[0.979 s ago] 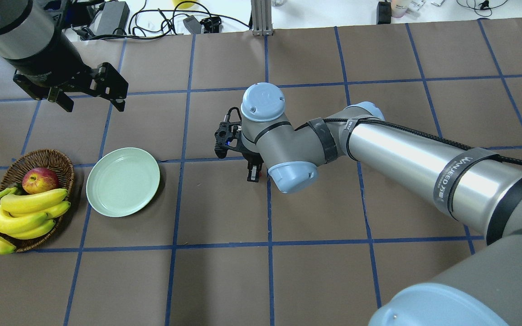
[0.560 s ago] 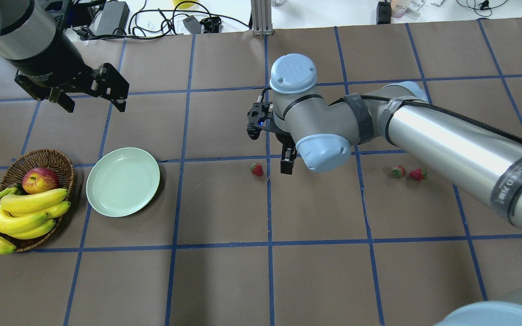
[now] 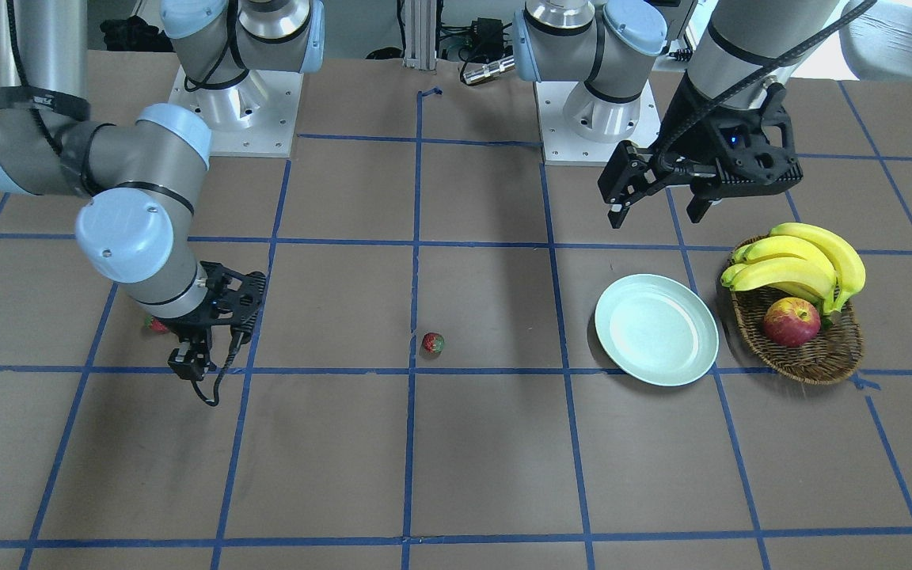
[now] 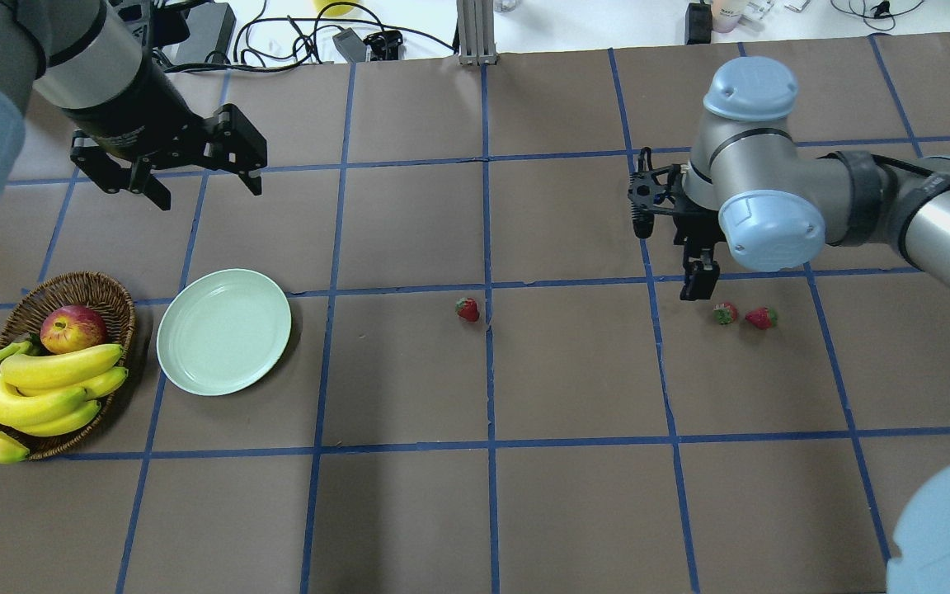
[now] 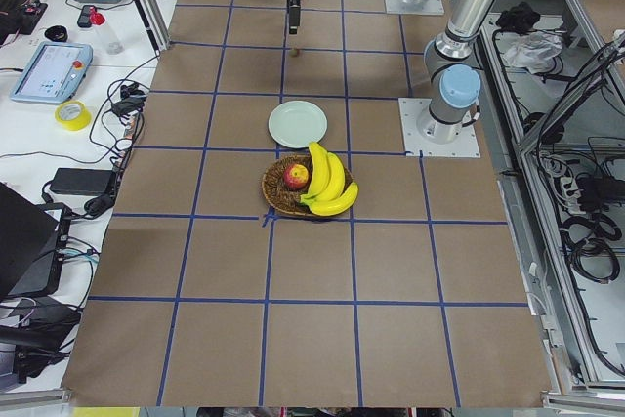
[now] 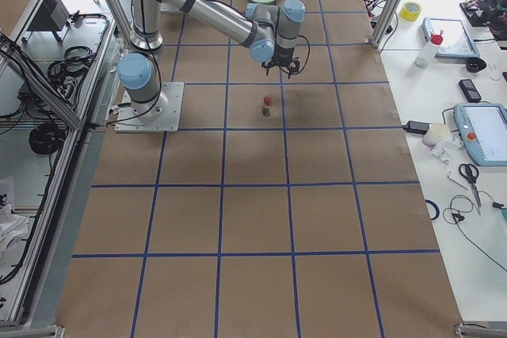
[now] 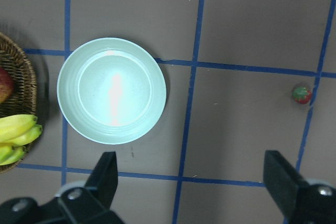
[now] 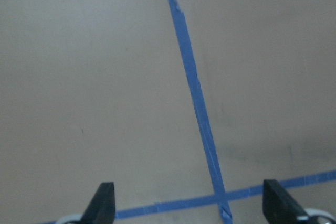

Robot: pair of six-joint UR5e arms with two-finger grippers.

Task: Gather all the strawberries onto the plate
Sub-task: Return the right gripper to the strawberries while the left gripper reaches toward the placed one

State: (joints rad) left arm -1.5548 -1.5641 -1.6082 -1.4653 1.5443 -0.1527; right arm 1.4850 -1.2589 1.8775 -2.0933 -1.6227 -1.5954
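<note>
Three strawberries lie on the brown table: one in the middle [image 4: 467,309] and two close together on the right [image 4: 724,313] [image 4: 761,318]. The mint-green plate [image 4: 223,331] is empty, beside the basket. My right gripper [image 4: 699,285] hangs open and empty just left of and behind the right-hand pair; its wrist view shows only bare table between the fingers [image 8: 105,203]. My left gripper [image 4: 207,188] is open and empty, high behind the plate. Its wrist view shows the plate [image 7: 111,90] and the middle strawberry [image 7: 301,94].
A wicker basket [image 4: 79,280] with bananas [image 4: 38,388] and a red-yellow apple [image 4: 72,327] stands left of the plate. Cables and power bricks [image 4: 203,33] lie beyond the table's far edge.
My right arm has swung right, from over the middle strawberry to beside the right-hand pair, which uncovered all three berries. My left gripper has shifted a little right. The left stays open; the right has opened from partly closed.
</note>
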